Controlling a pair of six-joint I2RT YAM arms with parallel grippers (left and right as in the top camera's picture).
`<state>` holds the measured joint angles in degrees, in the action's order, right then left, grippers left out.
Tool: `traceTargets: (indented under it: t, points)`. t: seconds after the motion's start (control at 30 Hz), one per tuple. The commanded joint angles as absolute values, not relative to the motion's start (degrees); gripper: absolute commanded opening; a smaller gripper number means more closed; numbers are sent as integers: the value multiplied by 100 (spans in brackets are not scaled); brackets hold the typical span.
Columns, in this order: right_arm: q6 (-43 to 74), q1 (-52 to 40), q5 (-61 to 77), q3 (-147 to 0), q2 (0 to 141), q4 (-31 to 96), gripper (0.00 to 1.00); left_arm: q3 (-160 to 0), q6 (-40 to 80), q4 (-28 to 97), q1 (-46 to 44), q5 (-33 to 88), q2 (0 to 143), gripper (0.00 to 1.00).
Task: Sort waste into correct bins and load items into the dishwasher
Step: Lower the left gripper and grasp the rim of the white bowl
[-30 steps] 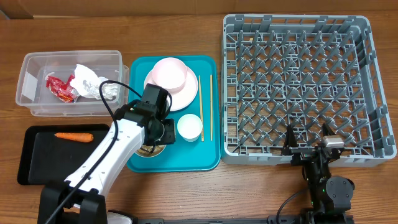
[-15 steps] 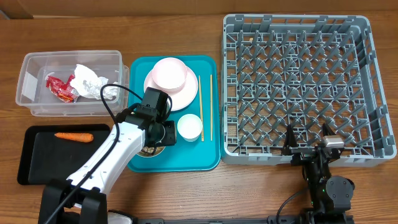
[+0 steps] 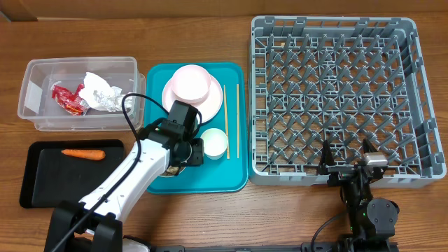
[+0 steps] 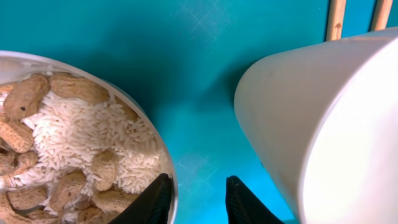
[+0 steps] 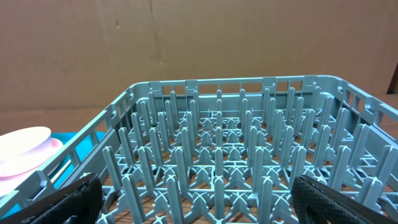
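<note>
My left gripper [image 3: 187, 151] [image 4: 198, 202] is open low over the teal serving tray [image 3: 210, 178]. Its jaws straddle the right rim of a whitish bowl [image 4: 163, 140] of beige food scraps [image 4: 62, 143] and rice. The small white cup [image 3: 213, 143] [image 4: 323, 124] stands just to its right. A pale pink plate [image 3: 212, 106] bears a second bowl [image 3: 190, 82]. The chopsticks [image 3: 237, 119] [image 4: 336, 18] lie by the tray's right edge. My right gripper [image 3: 348, 162] [image 5: 208, 205] is open and empty at the grey dish rack's [image 3: 336, 91] [image 5: 217, 124] front wall.
The clear tub [image 3: 35, 105] at the back left holds the red wrapper [image 3: 68, 98] and crumpled paper [image 3: 101, 93]. The black tray [image 3: 42, 189] at the front left holds the carrot [image 3: 82, 153]. Brown cardboard stands behind the rack.
My left gripper has moved right, from over the scrap bowl to its right rim, closer to the cup. The right arm has not moved.
</note>
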<state>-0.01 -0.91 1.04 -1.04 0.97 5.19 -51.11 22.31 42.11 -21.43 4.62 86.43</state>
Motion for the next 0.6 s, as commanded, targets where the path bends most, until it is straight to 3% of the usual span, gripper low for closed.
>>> traceTargets:
  t: [0.0,0.27,0.57]
  points:
    - [-25,-132,56,-47,93,484,100,-5048,2366,4195,-2178,290,8814,31]
    - [-25,-132,56,-47,93,484,100,-5052,2381,4191,-2171,272,9078,32]
    - [-25,-132,56,-47,93,484,100,-5072,2381,4202,-2171,272,9078,20]
